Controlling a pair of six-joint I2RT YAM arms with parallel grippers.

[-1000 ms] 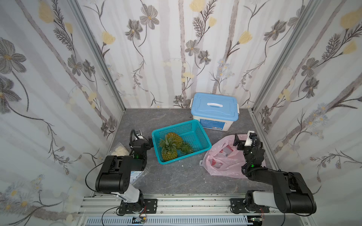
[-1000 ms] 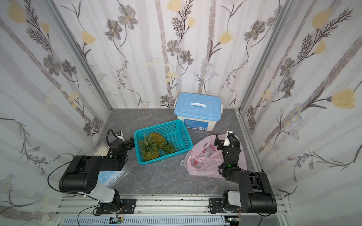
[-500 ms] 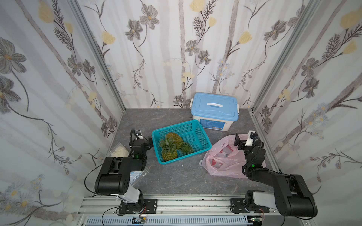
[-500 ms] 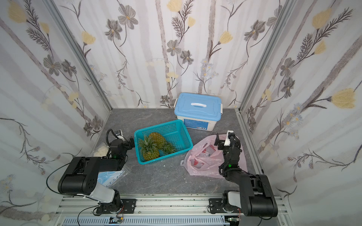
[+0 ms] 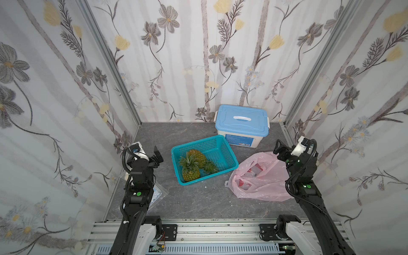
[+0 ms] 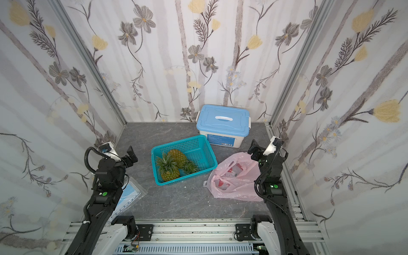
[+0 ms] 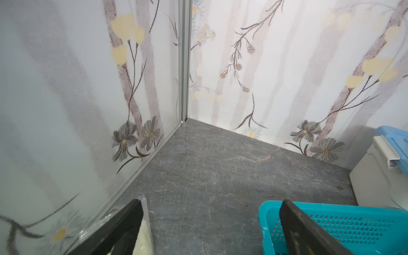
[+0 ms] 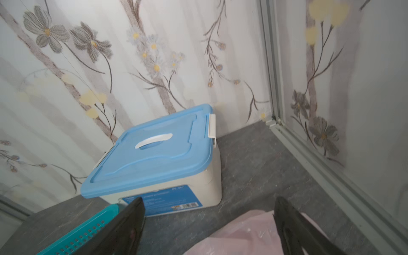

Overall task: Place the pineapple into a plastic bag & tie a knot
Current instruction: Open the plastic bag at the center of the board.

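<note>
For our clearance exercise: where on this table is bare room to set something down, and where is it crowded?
Bare: the table corner behind the basket, left of the box; the front strip between basket, plastic bag and rail. Crowded: right side, around bag and box.

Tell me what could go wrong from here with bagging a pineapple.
1. The thin translucent pink plastic bag lies slumped and crumpled, its mouth not held open. The open right tool over its far edge could pinch both layers together.
2. Two spiky-crowned yellow pineapples lie touching in the teal mesh plastic basket. Lifting one may drag the other or snag the rim.
</note>
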